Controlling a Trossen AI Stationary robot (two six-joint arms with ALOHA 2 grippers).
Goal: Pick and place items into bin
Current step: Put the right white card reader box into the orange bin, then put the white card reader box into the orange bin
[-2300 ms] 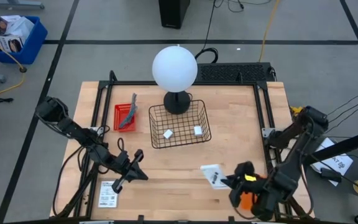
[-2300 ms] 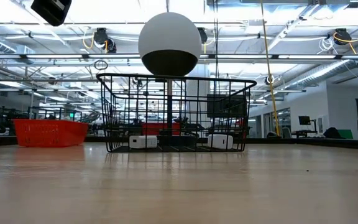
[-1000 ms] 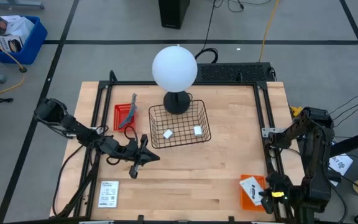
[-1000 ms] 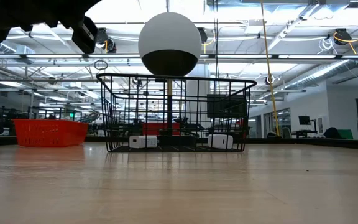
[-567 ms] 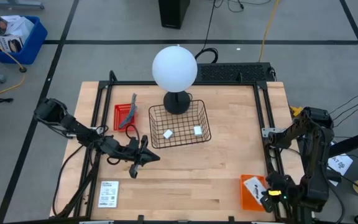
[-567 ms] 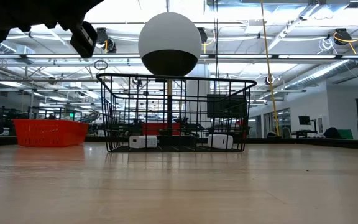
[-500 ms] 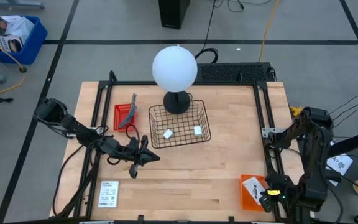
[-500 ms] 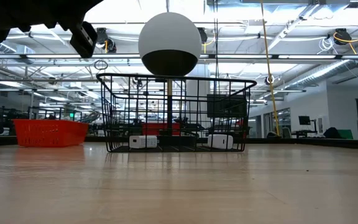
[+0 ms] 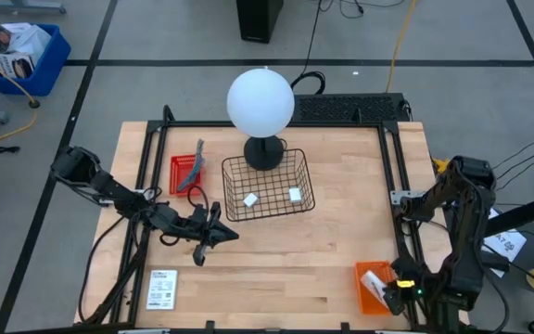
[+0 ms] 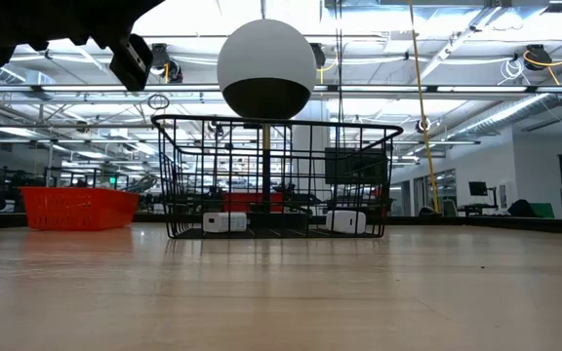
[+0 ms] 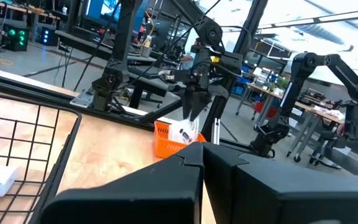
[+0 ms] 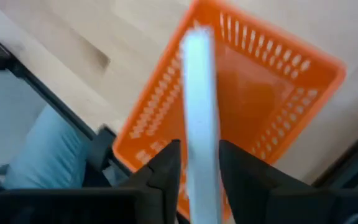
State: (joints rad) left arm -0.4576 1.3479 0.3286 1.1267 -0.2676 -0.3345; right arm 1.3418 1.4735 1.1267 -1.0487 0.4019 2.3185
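Note:
My right gripper (image 9: 392, 295) is at the table's near right corner, over an orange bin (image 9: 366, 297), opening with a white card (image 12: 197, 81) still between its fingers. The left wrist view shows that card (image 11: 182, 132) reaching down into the orange bin (image 11: 165, 146). My left gripper (image 9: 217, 233) hovers shut just near of the black wire basket (image 9: 267, 188), touching nothing. Two white blocks (image 9: 250, 199) (image 9: 296, 195) lie on the basket's floor. A second white card (image 9: 161, 289) lies flat near the table's near left corner. A teal pen and a grey tool (image 9: 193, 170) rest in a small red bin (image 9: 178, 176). My right gripper has the white card between its two fingers (image 12: 166, 165), and the card shows edge-on in the gap. The fingers come from above, pointing down. The card's free part (image 12: 199, 56) extends beyond the fingertips over the orange bin's inside (image 12: 272, 93). Whether it touches the bin's floor cannot be told.
A white globe lamp (image 9: 260, 102) stands on a black foot just behind the wire basket. Black rails (image 9: 400, 199) run along the table's left, right and far sides. Bare wood (image 9: 286, 264) lies between the basket and the near edge.
My right gripper, the card still between its fingers, has moved down and toward the table's right over the orange bin. The left arm has moved toward the wire basket.

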